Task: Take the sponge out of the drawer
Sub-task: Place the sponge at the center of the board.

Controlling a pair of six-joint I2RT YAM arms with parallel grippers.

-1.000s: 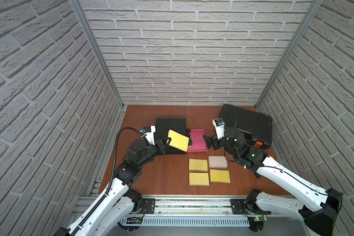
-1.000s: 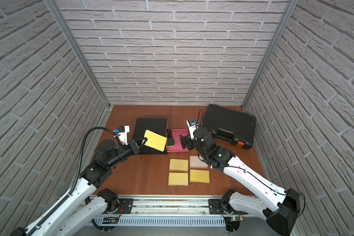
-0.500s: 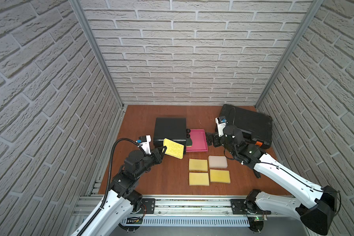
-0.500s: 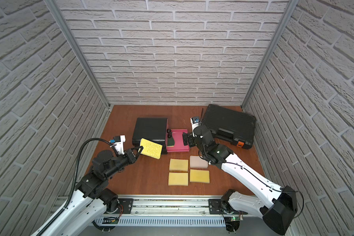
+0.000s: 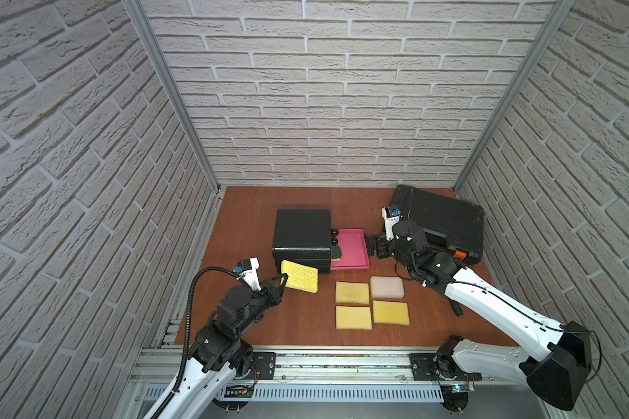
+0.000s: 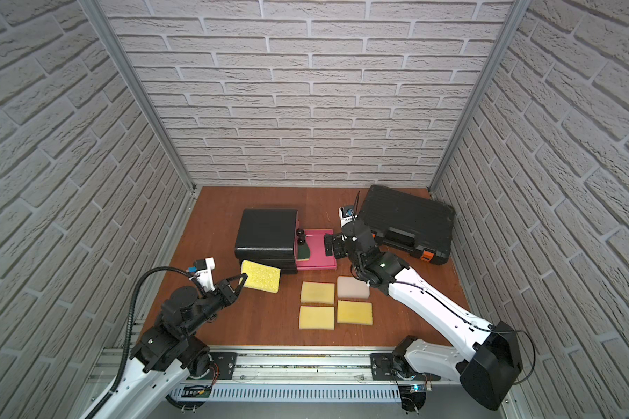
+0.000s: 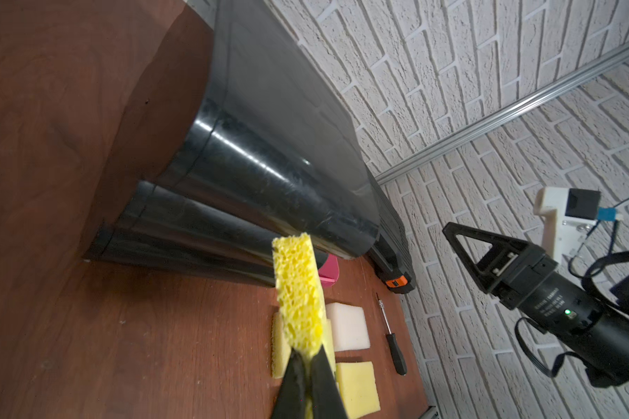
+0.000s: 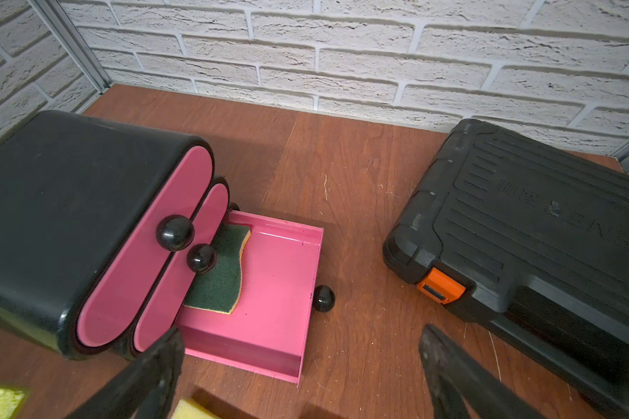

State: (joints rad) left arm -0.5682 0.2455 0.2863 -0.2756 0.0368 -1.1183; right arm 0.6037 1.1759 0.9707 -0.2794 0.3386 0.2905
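Note:
My left gripper (image 5: 283,280) is shut on one edge of a yellow porous sponge (image 5: 300,281), held in the air in front of the black drawer unit (image 5: 302,232). In the left wrist view the sponge (image 7: 298,290) sticks out past the pinched fingertips. The pink bottom drawer (image 5: 353,254) stands pulled out. Inside it lies a green-topped sponge (image 8: 218,275), partly under the closed drawers above. My right gripper (image 5: 373,246) hovers open and empty just past the drawer's knob end (image 8: 322,298).
A black tool case (image 5: 440,221) lies at the back right, close behind my right arm. Three yellow sponges (image 5: 353,292) and a white one (image 5: 386,287) lie in a block in front of the drawer. A screwdriver (image 7: 394,348) lies to their right.
My left arm has drawn back toward the table's front and left, carrying the yellow sponge away from the drawer. The right gripper has stayed open and barely shifted.

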